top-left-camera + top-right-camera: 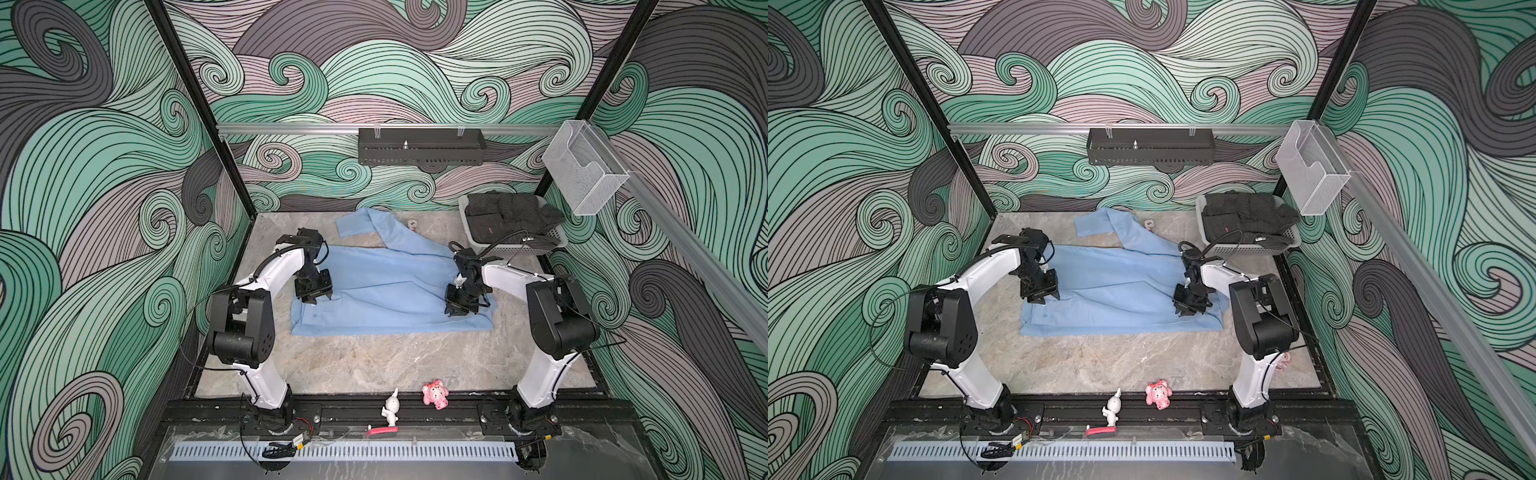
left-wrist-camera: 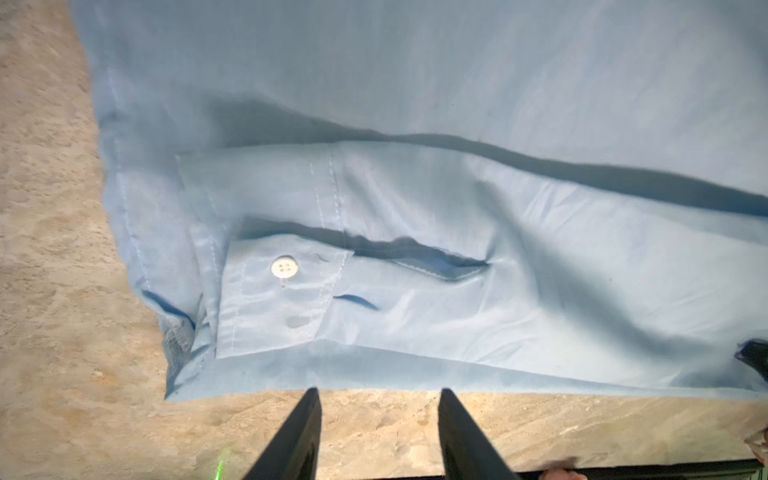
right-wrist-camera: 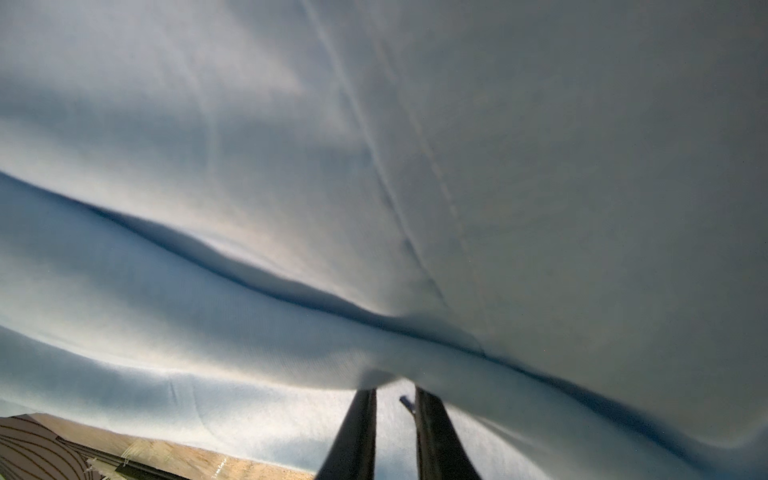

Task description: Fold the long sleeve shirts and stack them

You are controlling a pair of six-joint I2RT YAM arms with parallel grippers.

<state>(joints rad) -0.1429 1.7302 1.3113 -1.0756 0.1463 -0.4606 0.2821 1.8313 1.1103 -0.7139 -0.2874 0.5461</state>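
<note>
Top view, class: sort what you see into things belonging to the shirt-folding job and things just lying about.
Job:
light-blue woven long-sleeved shirt
left claw
right claw

Lying about:
white rabbit figurine
pink pig toy
silver metal mesh wall box
black metal wall tray

Matt woven-cloth shirt [image 1: 386,286] on marbled stone-look table [image 1: 374,361].

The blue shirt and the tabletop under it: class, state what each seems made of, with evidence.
Blue shirt: probably thin woven cotton or a blend, with a soft sheen; it creases finely, and stitching shows. Tabletop: stone or stone-look laminate, smooth; mottled beige veining.
</note>
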